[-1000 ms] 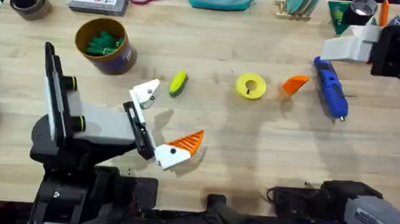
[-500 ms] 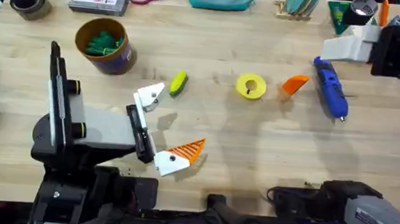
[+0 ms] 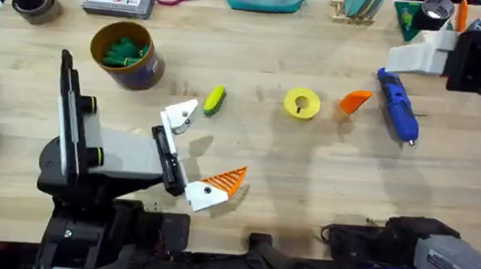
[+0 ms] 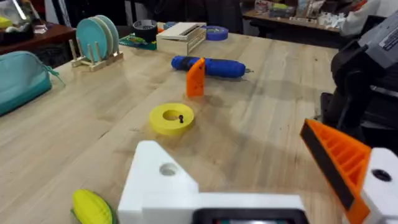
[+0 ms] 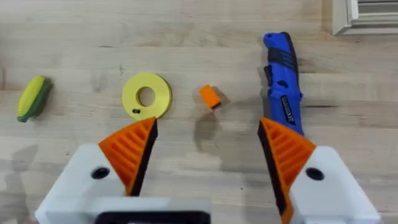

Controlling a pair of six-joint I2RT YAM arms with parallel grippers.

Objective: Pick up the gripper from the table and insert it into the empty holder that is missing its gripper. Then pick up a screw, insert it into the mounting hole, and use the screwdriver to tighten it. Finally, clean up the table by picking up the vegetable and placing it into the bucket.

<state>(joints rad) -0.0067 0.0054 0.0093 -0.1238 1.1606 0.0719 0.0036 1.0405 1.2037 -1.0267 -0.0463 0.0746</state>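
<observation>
Your left claw (image 3: 194,152) low over tabletop (image 3: 306,174), spread wide, gripping nothing: one side bare white holder (image 3: 177,114), other side carrying orange ribbed finger (image 3: 224,180). Corn vegetable (image 3: 214,99) just beyond holder. Your right claw (image 5: 208,155) spread apart too, empty, both orange fingers fitted. Below it: loose gripper (image 3: 355,100) upright between yellow ring disc (image 3: 301,103) and blue screwdriver (image 3: 396,107). Bucket (image 3: 127,54) far left, green items inside.
</observation>
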